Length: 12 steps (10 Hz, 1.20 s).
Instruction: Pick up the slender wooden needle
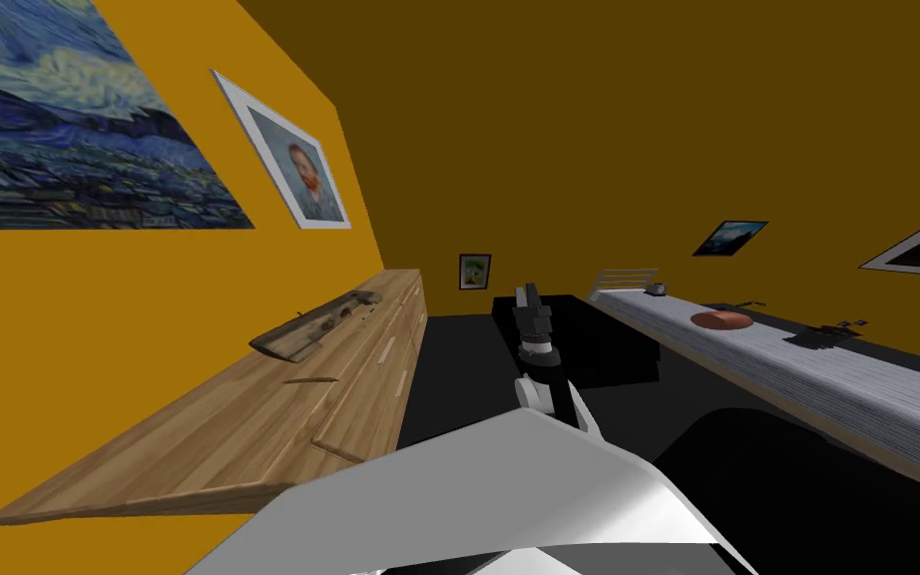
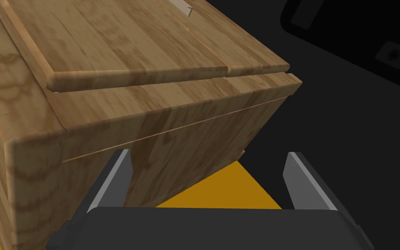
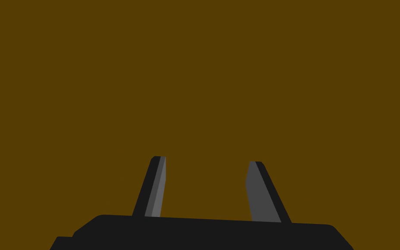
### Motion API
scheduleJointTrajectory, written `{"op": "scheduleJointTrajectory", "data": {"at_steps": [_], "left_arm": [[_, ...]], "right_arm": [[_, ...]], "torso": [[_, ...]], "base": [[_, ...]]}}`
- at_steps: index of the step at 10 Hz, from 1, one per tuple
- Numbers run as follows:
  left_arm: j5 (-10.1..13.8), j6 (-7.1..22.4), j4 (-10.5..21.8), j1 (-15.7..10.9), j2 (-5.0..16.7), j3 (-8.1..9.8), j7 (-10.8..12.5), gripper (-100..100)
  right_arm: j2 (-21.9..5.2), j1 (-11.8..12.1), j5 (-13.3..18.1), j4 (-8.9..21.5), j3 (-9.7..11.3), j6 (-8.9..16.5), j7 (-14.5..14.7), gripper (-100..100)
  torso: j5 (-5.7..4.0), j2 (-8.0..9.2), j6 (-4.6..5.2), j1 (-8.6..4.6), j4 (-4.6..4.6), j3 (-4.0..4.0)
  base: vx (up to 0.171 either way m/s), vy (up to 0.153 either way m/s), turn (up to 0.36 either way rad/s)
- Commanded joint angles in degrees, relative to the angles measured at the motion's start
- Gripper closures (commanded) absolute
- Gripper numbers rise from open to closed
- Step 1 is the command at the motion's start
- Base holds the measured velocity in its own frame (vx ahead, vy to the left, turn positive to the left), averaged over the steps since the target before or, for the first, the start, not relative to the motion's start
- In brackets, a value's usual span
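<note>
A slender wooden needle (image 1: 310, 379) lies flat on the top of a long wooden dresser (image 1: 199, 439) against the orange wall on my left. A similar thin line nearer me is the edge of a drawer panel on the dresser's front. My left gripper (image 2: 205, 160) is open with nothing between its fingers, facing a corner of the dresser (image 2: 151, 108) from close by. My right gripper (image 3: 205, 165) is open and empty. One forearm (image 1: 536, 339) stands in the middle of the head view, well right of the needle.
A wooden tray-like piece (image 1: 313, 324) lies on the dresser just beyond the needle. On my right runs a long grey-topped counter (image 1: 847, 389) with a reddish plate (image 1: 720, 319) and small dark items (image 1: 827, 334). Black floor lies between.
</note>
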Motion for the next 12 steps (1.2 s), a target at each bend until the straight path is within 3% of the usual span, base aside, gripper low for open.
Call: {"op": "scheduleJointTrajectory", "data": {"at_steps": [1,3,4,5,7,8,9,10,12], "left_arm": [[1.3,0.5,1.0,2.9,2.4,-0.35,1.5,-100],[1.3,0.5,1.0,4.6,2.4,-0.35,1.5,-100],[2.4,0.5,2.3,6.6,4.2,-0.8,2.7,-100],[2.4,0.5,2.3,7.6,4.2,-0.8,2.7,-100],[4.5,0.2,5.0,11.7,7.9,-1.54,4.8,-100],[4.5,0.2,5.0,13.1,7.9,-1.54,4.8,-100],[5.5,0.0,6.4,15.3,9.7,-1.85,5.8,-100],[5.5,0.0,6.4,15.6,9.7,-1.85,5.8,-100],[7.5,-0.7,9.2,20.1,13.5,-2.34,7.5,-100]], "right_arm": [[0.0,0.0,0.0,0.0,0.0,0.0,0.0,0],[0.0,0.0,0.0,0.0,0.0,0.0,0.0,0],[0.0,0.0,0.0,0.0,0.0,0.0,0.0,0],[0.0,0.0,0.0,0.0,0.0,0.0,0.0,0],[0.0,0.0,0.0,0.0,0.0,0.0,0.0,0],[0.0,0.0,0.0,0.0,0.0,0.0,0.0,0],[0.0,0.0,0.0,0.0,0.0,0.0,0.0,0],[0.0,0.0,0.0,0.0,0.0,0.0,0.0,0],[0.0,0.0,0.0,0.0,0.0,0.0,0.0,0]], "torso": [[0.0,0.0,0.0,0.0,0.0,0.0],[0.0,0.03,0.0,0.03,0.0,0.01],[0.05,0.19,0.0,0.19,0.04,0.11],[0.05,0.13,0.04,0.18,0.04,0.08],[0.03,-0.03,0.01,0.08,0.0,-0.01],[0.0,-0.26,0.05,-0.03,-0.05,-0.14],[-0.01,-0.2,-0.01,-0.02,-0.05,-0.12],[0.0,-0.14,0.02,-0.04,-0.03,-0.08],[0.02,-0.05,0.03,0.12,-0.01,-0.03]], "base": [[0.128,-0.11,-0.164],[0.079,-0.04,-0.027],[0.09,-0.042,-0.176],[0.113,-0.041,-0.107],[0.175,-0.083,-0.241],[0.17,-0.079,-0.102],[0.15,-0.084,-0.194],[0.117,-0.045,-0.073],[0.16,-0.026,-0.249]]}}
